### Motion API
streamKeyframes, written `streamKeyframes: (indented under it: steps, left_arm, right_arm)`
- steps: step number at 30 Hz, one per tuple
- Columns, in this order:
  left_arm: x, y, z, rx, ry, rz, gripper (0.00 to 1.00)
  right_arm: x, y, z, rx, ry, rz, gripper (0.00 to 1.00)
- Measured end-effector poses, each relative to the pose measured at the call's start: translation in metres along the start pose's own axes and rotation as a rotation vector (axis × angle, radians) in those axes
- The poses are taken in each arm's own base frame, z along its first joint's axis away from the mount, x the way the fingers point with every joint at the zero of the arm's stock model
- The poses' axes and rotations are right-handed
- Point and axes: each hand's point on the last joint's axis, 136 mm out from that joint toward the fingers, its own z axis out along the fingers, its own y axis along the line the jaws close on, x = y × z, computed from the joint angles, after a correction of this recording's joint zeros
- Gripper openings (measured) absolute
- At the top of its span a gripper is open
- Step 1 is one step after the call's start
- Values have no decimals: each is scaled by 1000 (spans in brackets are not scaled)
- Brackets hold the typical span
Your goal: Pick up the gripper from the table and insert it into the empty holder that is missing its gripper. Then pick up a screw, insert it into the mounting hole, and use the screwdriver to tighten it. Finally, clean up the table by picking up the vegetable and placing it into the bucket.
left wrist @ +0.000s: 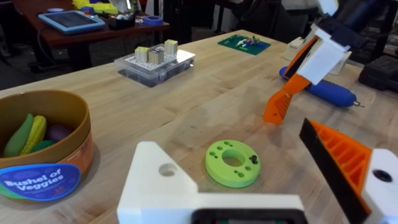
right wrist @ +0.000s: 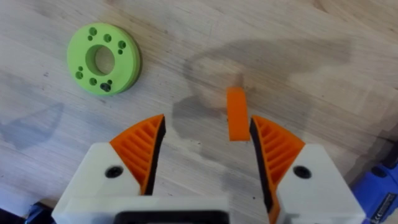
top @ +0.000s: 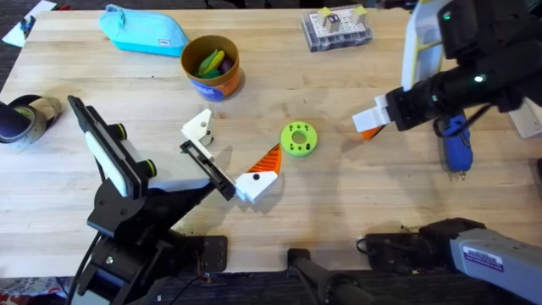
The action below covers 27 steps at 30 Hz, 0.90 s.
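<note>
Right wrist view is looking straight down between the right gripper [right wrist: 205, 146] fingers, which are standing wide apart and gripping nothing. The gripper [right wrist: 236, 113], the loose orange wedge, is lying on the table [right wrist: 298, 37] inside the jaw gap, just beside one pad and well apart from the other. Whether that pad is touching it cannot be told. The green ring [right wrist: 104, 58] is lying outside the jaws, beyond the opposite finger.

Handling judgement: the wedge is appearing rigid, light plastic with ribbing, so it is likely giving fair friction but tipping easily. Gripping across its flat flanks near the thick end is looking safest, leaving the base free for insertion.

Overhead, the right gripper [top: 373, 121] is reaching in from the right, wrist pitched downward over the wedge, with the screwdriver [top: 456, 150] lying just behind it. The left gripper [top: 233, 165] is extending toward centre, its holder [top: 200, 127] bare. The bucket [top: 212, 68] is standing beyond it.
</note>
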Motion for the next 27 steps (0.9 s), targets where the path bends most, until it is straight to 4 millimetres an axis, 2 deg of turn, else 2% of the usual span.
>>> streamKeyframes:
  steps: [2, 5, 12, 17, 27]
  left_arm:
    - [0, 0, 0, -1, 3, -2, 993]
    - [0, 0, 0, -2, 3, -3, 993]
    - [-1, 1, 0, -4, 3, -3, 993]
    - [-1, 1, 0, -4, 3, -3, 993]
    - [0, 1, 0, -4, 3, -3, 993]
  right_arm:
    - [3, 0, 8, -4, 33, 1, 820]
    - [2, 1, 9, -2, 44, -4, 820]
    - [-19, -12, -8, 80, -9, -15, 820]
    - [-6, -18, -10, 119, 46, -11, 820]
    - [9, -30, 23, 118, 202, 17, 820]
